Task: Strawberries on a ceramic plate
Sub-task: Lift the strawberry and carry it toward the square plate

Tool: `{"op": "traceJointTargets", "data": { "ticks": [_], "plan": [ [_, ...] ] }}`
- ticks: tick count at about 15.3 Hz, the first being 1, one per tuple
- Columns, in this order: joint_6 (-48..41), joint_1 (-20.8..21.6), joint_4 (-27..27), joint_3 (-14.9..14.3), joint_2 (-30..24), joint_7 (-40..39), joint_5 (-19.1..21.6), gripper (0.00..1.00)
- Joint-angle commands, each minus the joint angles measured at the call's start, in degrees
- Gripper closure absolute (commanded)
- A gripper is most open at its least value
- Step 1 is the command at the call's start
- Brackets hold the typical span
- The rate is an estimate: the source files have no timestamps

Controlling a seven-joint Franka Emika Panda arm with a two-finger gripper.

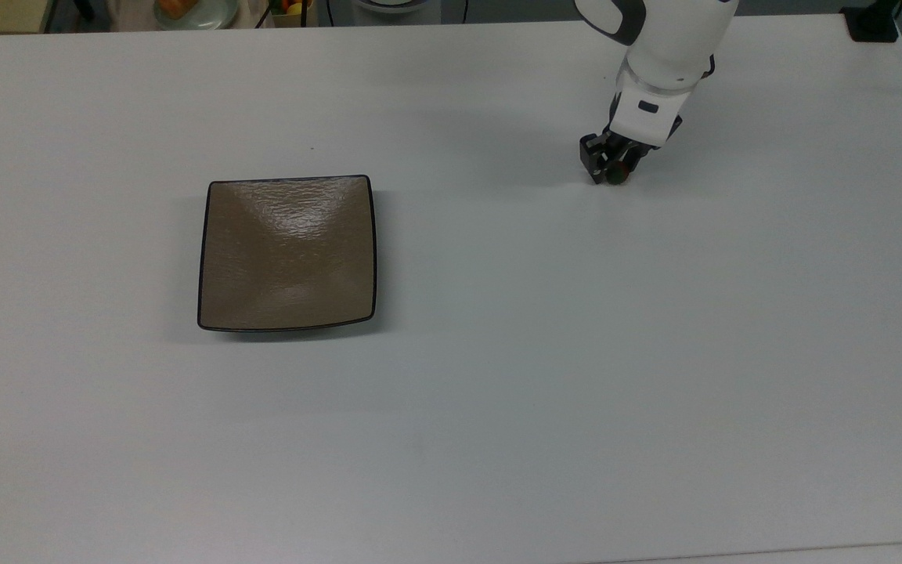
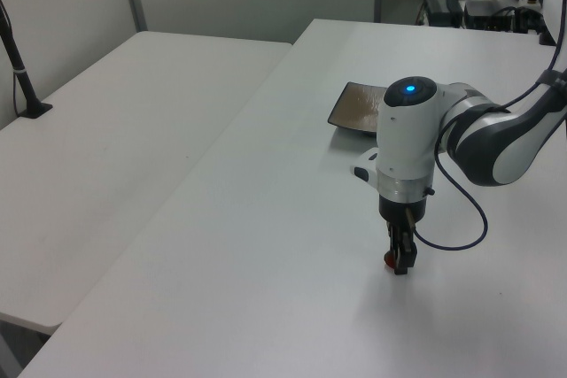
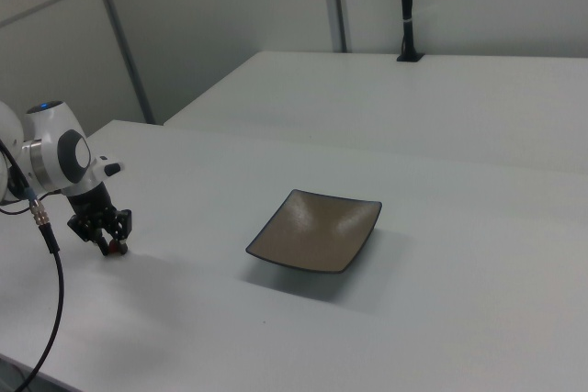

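A: Where's the strawberry (image 1: 617,175)?

B: Upper right of the top view, down on the white bench (image 1: 498,392), sitting between the fingers of the tool (image 1: 612,170). In the left view it's low and right of centre, a red speck (image 2: 389,260) under the tool (image 2: 398,258). In the right view it's on the left, a bit below mid-height (image 3: 115,246).

A: Tool state?

B: Fingers closing in on both sides of the berry, not clenched on it yet. Berry seems to rest on the bench, not lifted yet.

A: Plate?

B: The square brown plate (image 1: 287,252) is left of centre in the top view, well apart from the berry, nothing on it. Right view has it mid-frame (image 3: 315,229).

A: Handling?

B: My guess: very light, tiny and roundish, so it can roll or squirt out if the pinch is off-centre. If real it's soft and bruises; could be a firmer fake one, can't tell. Best hold is across the widest part of the red body, below the green cap, gentle squeeze. The glossy plate looks slippery and dished, so the berry would likely roll toward the middle when let go.
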Motion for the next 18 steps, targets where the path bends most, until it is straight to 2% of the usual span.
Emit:
{"op": "traceJointTargets", "data": {
  "ticks": [1, 3, 8, 12, 16, 18],
  "plan": [
    [1.5, 0.2, -0.7, -0.3, -0.4, -1.3, -0.7, 0.97],
    [1.5, 0.2, -0.6, -0.3, -0.6, -1.3, -0.7, 1.0],
    [0.0, -0.9, 0.0, -0.3, -3.7, -0.8, 0.1, 1.0],
    [-11.0, -2.1, 4.6, -0.7, -7.3, -1.1, 1.1, 1.0],
    [-17.5, -2.7, 6.3, -4.0, -12.3, -4.8, 6.1, 1.0],
    [-23.3, -2.6, 7.6, -7.4, -16.2, -9.3, 9.6, 1.0]
  ]
}}
